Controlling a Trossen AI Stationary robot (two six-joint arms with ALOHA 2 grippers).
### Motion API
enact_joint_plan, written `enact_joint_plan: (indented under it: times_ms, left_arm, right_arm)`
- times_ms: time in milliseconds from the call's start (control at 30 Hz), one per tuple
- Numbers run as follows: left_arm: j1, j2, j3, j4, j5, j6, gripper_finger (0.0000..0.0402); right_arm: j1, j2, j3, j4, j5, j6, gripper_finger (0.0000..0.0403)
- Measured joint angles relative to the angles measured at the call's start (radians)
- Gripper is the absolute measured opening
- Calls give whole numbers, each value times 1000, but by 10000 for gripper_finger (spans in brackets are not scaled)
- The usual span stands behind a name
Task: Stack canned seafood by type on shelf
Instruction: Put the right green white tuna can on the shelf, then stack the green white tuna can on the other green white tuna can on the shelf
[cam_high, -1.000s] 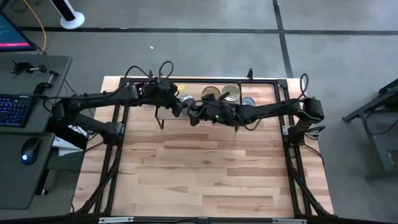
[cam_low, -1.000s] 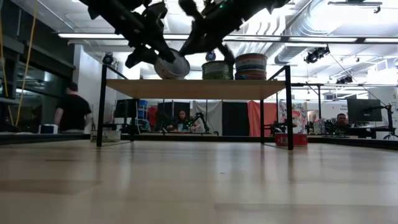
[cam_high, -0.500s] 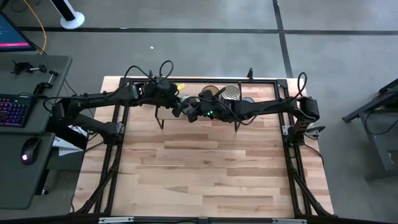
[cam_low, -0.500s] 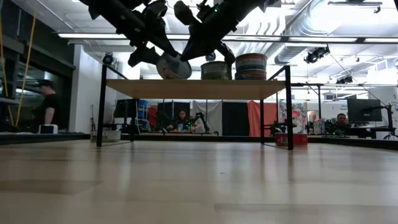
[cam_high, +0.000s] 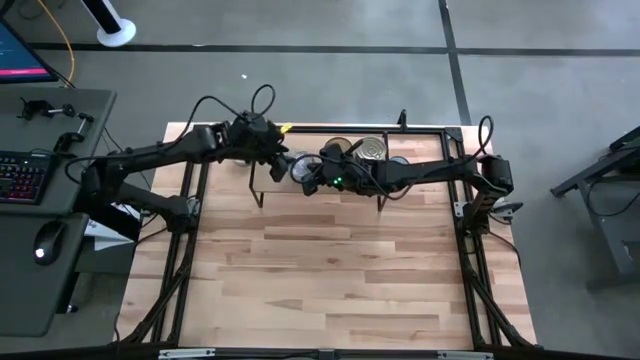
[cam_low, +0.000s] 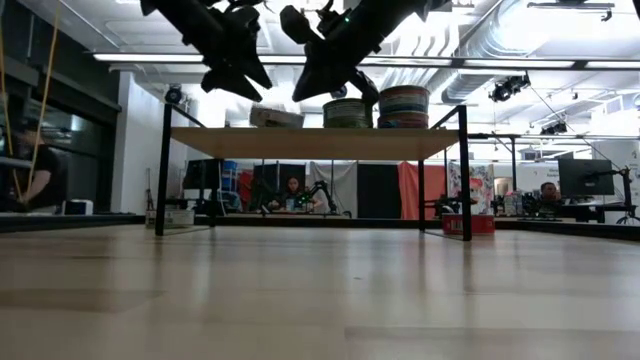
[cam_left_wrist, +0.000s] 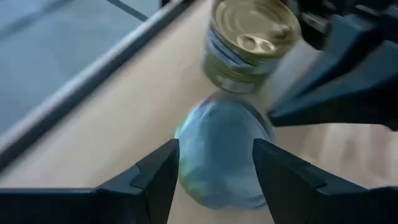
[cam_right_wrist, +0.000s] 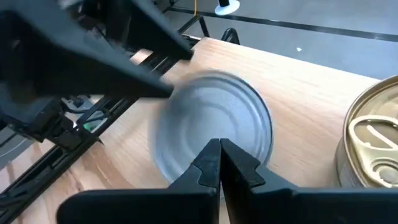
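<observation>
A silver-topped tin (cam_low: 277, 117) lies flat on the left part of the shelf (cam_low: 320, 142); it also shows in the high view (cam_high: 297, 166) and in both wrist views (cam_left_wrist: 221, 149) (cam_right_wrist: 211, 127). My left gripper (cam_low: 243, 75) (cam_left_wrist: 217, 186) is open and empty, above the tin and a little to its left. My right gripper (cam_low: 303, 90) (cam_right_wrist: 219, 163) is shut, its tips just above the tin's right side. A gold-topped tin (cam_left_wrist: 252, 43) (cam_right_wrist: 373, 140) stands just beyond.
More tins stand on the shelf to the right: a gold-topped stack (cam_low: 349, 112) (cam_high: 338, 150) and a taller stack (cam_low: 404, 106) (cam_high: 372, 148), with a silver tin (cam_high: 400, 162) on the table past the shelf's right end. The shelf's left end is bare. People sit and move in the room behind.
My left gripper has let go of the silver tin, which it held tilted over the shelf's left part, and has gone up and to the left. The tin has dropped flat onto the shelf. My right gripper has barely moved.
</observation>
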Motion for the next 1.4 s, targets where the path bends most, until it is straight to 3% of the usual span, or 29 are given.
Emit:
enact_joint_plan:
  times_ms: [167, 367, 467, 567, 633, 733, 867, 933, 967, 1067, 1167, 1400]
  left_arm:
    - [0, 0, 8, -7, -80, 97, 199]
    - [0, -95, 32, -102, -59, 115, 200]
    - [-18, -162, 29, -131, -45, 123, 193]
    - [-62, -209, -8, -129, -48, 116, 152]
    - [-105, -234, -45, -137, -68, 98, 103]
    - [-181, -277, -101, -231, -188, 68, 22]
    - [-208, -391, -107, -369, -548, -41, 6]
    - [-164, -450, -97, -353, -704, -61, 2]
    - [-123, -469, -96, -341, -725, -66, 1]
    - [38, -453, -101, -335, -601, -70, 0]
    - [169, -357, -139, -329, -477, -59, 0]
    - [424, -118, -174, -282, -451, -79, 0]
  right_arm:
    - [0, 0, 0, 2, 0, -2, 0]
    - [49, -47, 73, -71, 5, -171, 0]
    - [82, -87, 132, -209, 4, -241, 0]
    - [117, -102, 169, -378, 1, -268, 0]
    - [149, -114, 180, -470, 0, -256, 0]
    - [201, -137, 183, -633, 35, -183, 0]
    - [271, -155, 134, -841, 123, -2, 0]
    - [294, -174, 99, -880, 130, 77, 0]
    - [303, -182, 81, -883, 130, 108, 0]
    - [311, -193, 28, -854, 131, 181, 0]
    - [308, -192, 3, -817, 127, 208, 0]
    - [312, -193, -21, -744, 30, 209, 0]
